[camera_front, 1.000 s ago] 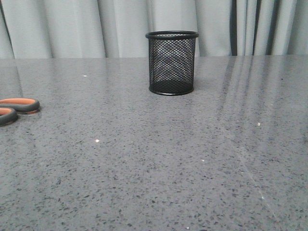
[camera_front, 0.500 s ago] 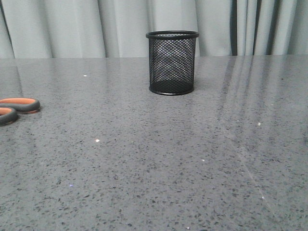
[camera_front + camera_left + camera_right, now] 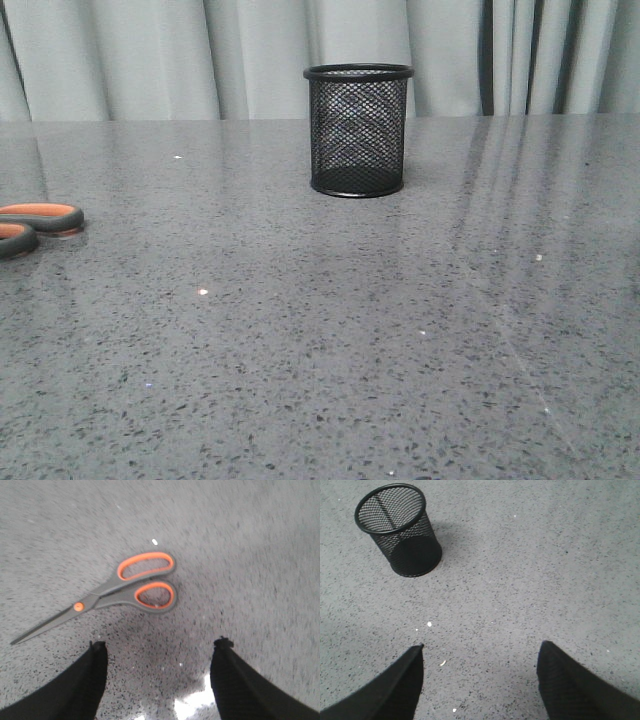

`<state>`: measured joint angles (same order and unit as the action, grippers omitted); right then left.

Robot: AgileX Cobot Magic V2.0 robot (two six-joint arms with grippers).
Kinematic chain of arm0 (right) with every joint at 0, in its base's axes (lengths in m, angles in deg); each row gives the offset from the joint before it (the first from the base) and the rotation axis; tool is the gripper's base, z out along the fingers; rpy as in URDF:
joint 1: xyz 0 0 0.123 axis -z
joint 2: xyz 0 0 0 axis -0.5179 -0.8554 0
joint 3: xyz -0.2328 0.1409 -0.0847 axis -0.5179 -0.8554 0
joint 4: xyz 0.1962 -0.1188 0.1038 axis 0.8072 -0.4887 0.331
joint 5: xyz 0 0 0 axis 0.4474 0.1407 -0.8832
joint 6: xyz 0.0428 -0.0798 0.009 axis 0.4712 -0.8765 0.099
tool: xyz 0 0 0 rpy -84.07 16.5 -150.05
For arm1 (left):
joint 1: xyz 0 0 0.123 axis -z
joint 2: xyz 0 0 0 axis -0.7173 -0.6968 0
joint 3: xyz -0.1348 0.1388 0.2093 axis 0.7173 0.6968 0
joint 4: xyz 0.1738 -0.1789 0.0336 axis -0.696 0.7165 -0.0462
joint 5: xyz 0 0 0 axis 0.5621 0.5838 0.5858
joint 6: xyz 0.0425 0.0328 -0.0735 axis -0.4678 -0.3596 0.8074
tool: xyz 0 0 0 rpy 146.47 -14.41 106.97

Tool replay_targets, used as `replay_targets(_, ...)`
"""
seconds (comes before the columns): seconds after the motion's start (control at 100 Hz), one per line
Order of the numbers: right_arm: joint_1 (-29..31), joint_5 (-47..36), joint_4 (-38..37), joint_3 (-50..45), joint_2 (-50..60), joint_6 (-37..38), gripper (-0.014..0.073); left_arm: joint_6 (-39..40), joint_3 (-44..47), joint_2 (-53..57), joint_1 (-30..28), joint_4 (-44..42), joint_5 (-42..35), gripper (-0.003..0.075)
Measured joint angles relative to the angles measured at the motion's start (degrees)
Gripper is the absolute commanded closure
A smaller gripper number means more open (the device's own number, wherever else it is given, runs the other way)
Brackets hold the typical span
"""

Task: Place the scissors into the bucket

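Note:
The scissors (image 3: 117, 591), dark grey with orange-lined handle loops, lie flat and closed on the grey table. In the front view only their handles (image 3: 35, 225) show, at the left edge. My left gripper (image 3: 160, 645) is open and empty above the table, just short of the handle loops. The bucket (image 3: 357, 130), a black wire-mesh cup, stands upright and empty at the back centre. It also shows in the right wrist view (image 3: 400, 530). My right gripper (image 3: 481, 647) is open and empty, well apart from the bucket. Neither gripper shows in the front view.
The speckled grey table (image 3: 330, 330) runs across the whole front view. Grey curtains (image 3: 150, 55) hang behind its far edge. Small white specks (image 3: 429, 624) lie on the surface.

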<state>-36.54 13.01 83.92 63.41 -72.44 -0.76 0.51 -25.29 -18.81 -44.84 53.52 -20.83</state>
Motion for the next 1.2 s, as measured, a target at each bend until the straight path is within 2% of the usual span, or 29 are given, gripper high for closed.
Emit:
replay_targets(0.12,-0.95,0.0,0.0,0.0,0.0,-0.13,0.0149,-6.13,-4.98,-8.03,0.0,0.09,3.63,0.0314)
replay_targets(0.26,-2.29,0.0,0.0,0.0,0.0,-0.77,0.0149,-13.95,-11.08,-17.46,0.0,0.09,3.8,0.0314)
replay_targets(0.45,-4.49,0.0,0.0,0.0,0.0,-1.17,0.0149,-33.26,-14.09,-25.74,0.66,-1.45,3.62,0.0309)
replay_targets(0.52,-5.28,0.0,0.0,0.0,0.0,-1.3,0.0149,-37.35,-14.09,-27.56,1.27,-2.65,3.62,0.0309)
replay_targets(0.87,-9.28,0.0,-0.93,0.0,-0.17,-1.43,0.0149,-45.7,-14.17,-32.75,2.28,-7.45,3.43,0.0309)
replay_targets(1.2,-9.77,0.0,-1.53,0.0,-0.39,-1.53,0.0149,-50.55,-14.17,-36.38,2.28,-9.56,3.06,0.0309)
